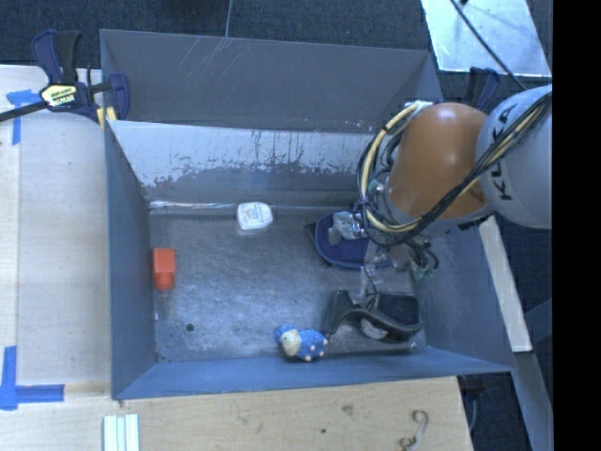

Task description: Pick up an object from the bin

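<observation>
Objects in the grey bin [129, 252] number five, one of each: a white piece [254, 216] at upper middle, an orange block [163, 269] at left, a blue-and-yellow toy [302, 343] at the lower edge, a dark blue rounded thing [336, 242] and a black thing [377, 316] at right. The one gripper [373, 278] hangs between these last two; whether it stands wide or narrow I cannot tell.

**Bin contents: position and condition**

We are observing five loose things on the floor of the bin [244, 285].

- A white rounded piece [253, 216] is lying near the back wall.
- An orange block [164, 269] is standing at the left wall.
- A small blue, yellow and white toy [302, 343] is resting against the front wall.
- A dark blue object [334, 245] and a black strap-like object [371, 316] are lying at the right, well apart from the block.
</observation>
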